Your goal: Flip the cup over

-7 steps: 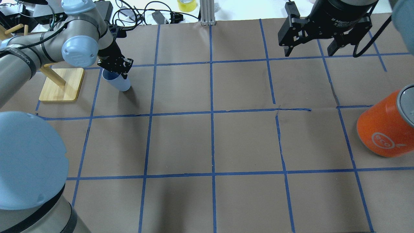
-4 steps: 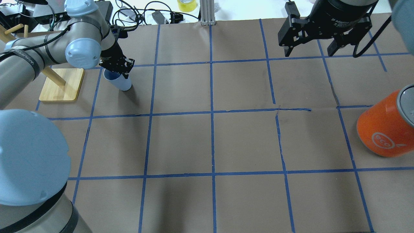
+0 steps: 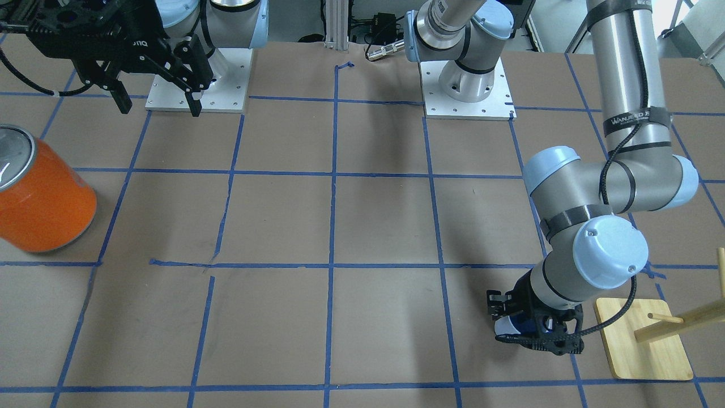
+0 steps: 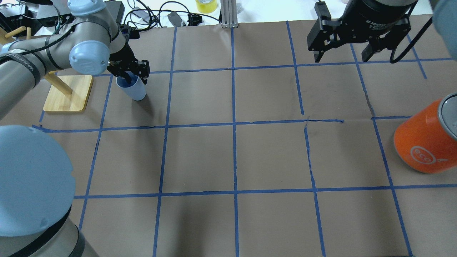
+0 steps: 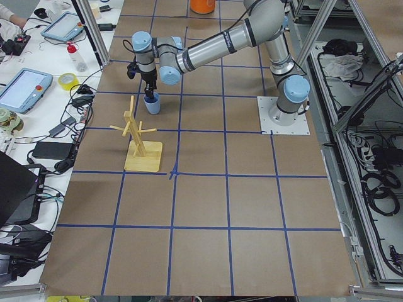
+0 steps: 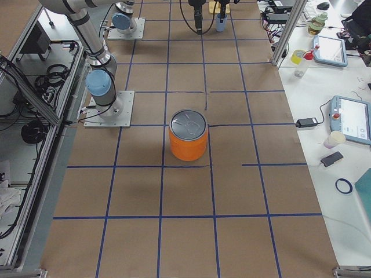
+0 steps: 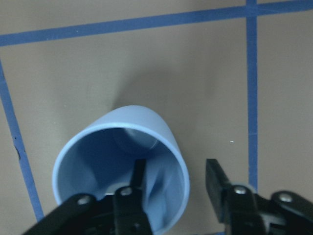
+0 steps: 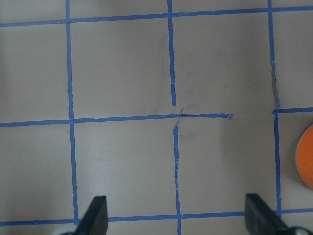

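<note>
The cup (image 4: 137, 91) is a small pale blue tumbler standing mouth up on the brown paper at the far left. It also shows in the front view (image 3: 506, 327), the left side view (image 5: 152, 104) and the left wrist view (image 7: 142, 122). My left gripper (image 4: 134, 75) is open over its rim. One finger (image 7: 138, 178) is inside the cup and the other finger (image 7: 217, 183) is outside, with a gap to the wall. My right gripper (image 4: 341, 57) is open and empty, high over the far right of the table (image 8: 178, 215).
A wooden peg rack on a square base (image 4: 68, 94) stands just left of the cup. A large orange can with a silver top (image 4: 425, 142) stands at the right edge. Blue tape lines grid the paper. Cables and a yellow tape roll (image 4: 206, 5) lie beyond the far edge.
My left gripper's fingers have spread apart at the cup's rim and the wrist has turned a little. The cup stays upright in nearly the same spot. The right arm has not moved.
</note>
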Motion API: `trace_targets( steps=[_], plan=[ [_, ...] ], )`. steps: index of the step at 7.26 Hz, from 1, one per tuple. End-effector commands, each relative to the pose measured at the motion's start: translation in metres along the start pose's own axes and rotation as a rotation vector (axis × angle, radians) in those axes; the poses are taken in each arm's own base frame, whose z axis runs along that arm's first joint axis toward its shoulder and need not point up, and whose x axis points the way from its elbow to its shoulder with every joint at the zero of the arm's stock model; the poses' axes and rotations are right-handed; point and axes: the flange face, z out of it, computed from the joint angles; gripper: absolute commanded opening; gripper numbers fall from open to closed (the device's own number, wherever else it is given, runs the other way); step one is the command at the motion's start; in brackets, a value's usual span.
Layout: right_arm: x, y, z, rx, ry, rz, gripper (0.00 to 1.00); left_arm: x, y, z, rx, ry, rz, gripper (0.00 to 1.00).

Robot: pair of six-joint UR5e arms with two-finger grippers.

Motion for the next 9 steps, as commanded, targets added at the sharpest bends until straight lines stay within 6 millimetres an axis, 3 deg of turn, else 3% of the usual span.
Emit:
trace_targets(
  steps=[1,2,4,5,6,7,9],
  plan=[
    [0.0,0.0,-0.001,0.003,-0.001,-0.001,1.0,0.009,0.015,-0.051,0.0,-0.003,-0.009,0.88],
    [0.0,0.001,-0.001,0.001,-0.001,-0.001,1.0,0.017,0.028,-0.081,-0.017,-0.006,-0.034,0.88],
    [0.0,0.001,-0.002,0.003,0.001,-0.001,1.0,0.074,0.065,-0.162,0.011,-0.015,-0.057,0.92],
    [0.0,0.001,-0.002,0.003,0.001,-0.001,1.0,0.084,0.092,-0.21,0.009,-0.014,-0.066,0.92],
    [0.0,0.001,-0.002,0.003,0.001,-0.001,1.0,0.088,0.119,-0.245,0.032,-0.012,-0.069,0.92],
    [0.0,0.001,-0.002,0.003,0.001,-0.001,1.0,0.09,0.14,-0.259,0.035,-0.016,-0.068,0.9],
    [0.0,0.001,-0.001,0.001,0.001,-0.002,1.0,0.089,0.16,-0.252,0.042,-0.047,-0.061,0.89]
  ],
)
